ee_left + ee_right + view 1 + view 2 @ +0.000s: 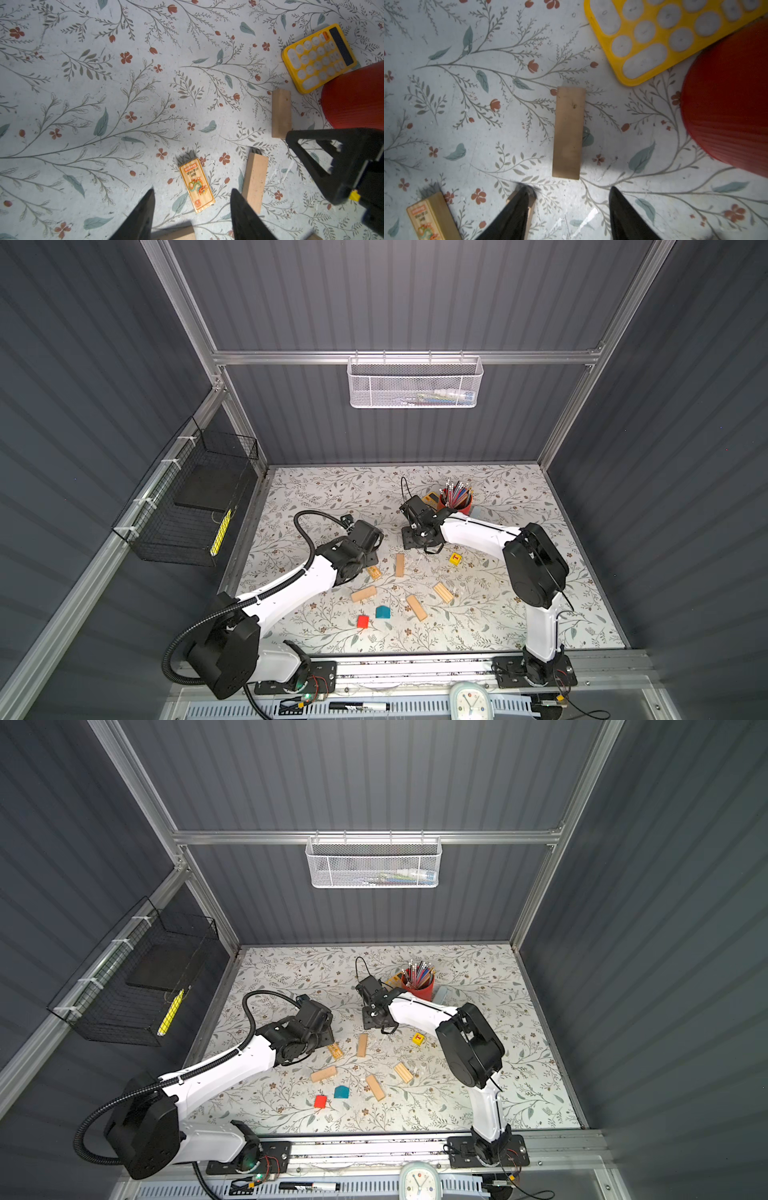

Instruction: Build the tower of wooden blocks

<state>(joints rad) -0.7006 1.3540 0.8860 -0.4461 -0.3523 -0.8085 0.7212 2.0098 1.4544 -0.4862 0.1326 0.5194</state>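
The wood block tower is out of view; the wood blocks lie singly on the floral mat. My left gripper (193,190) (371,561) is open just above a printed plank (196,185) (373,571), with a plain plank (254,182) (400,564) beside it. My right gripper (569,187) (415,536) is open and empty, with a plank (568,133) lying ahead of its tips. More planks (363,594) (416,607) (443,592), a yellow cube (455,559), a red cube (363,621) and a teal block (383,612) lie nearer the front.
A red pencil cup (457,502) (726,108) and a yellow calculator (654,37) (318,58) stand just behind the right gripper. In the left wrist view the right gripper's black body (342,166) is close by. A white mesh basket (415,383) hangs on the back wall.
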